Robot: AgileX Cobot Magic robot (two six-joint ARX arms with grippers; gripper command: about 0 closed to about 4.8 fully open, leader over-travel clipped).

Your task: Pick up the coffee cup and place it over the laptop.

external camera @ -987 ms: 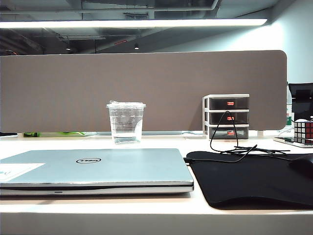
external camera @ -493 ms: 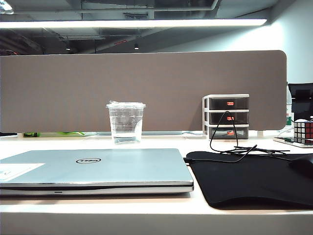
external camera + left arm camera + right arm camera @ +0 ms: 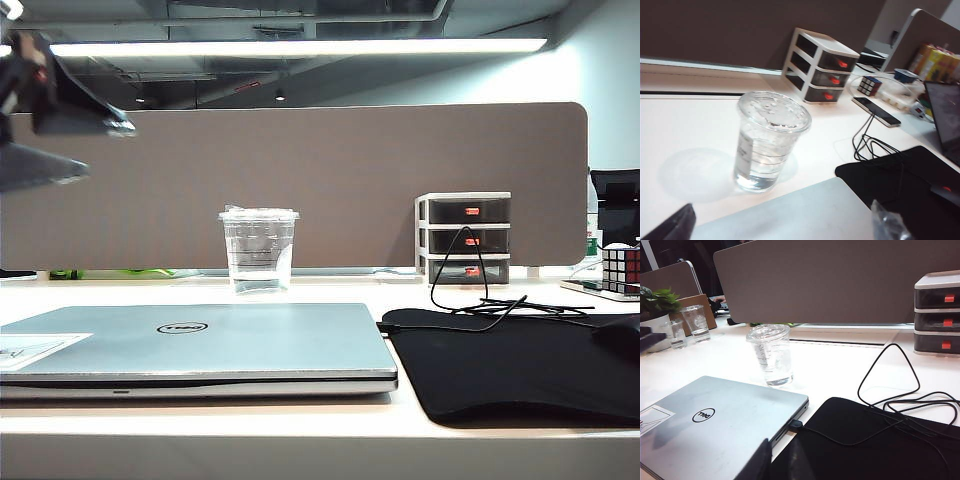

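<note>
Exterior view: left claw hangs open, high above the laptop. Coffee cup stands behind on the worktop. Right claw: state unclear

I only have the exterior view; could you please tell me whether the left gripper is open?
Observer: Yes; the left wrist view shows the left gripper with fingers spread wide, over the silver-grey laptop, facing the clear plastic lidded coffee cup.
Operator: Does the cup touch the laptop?
Observer: No, a strip of white table shows between them.
Operator: And the other arm?
Observer: The right gripper shows two dark fingers close together, between laptop and black mouse mat.
</note>
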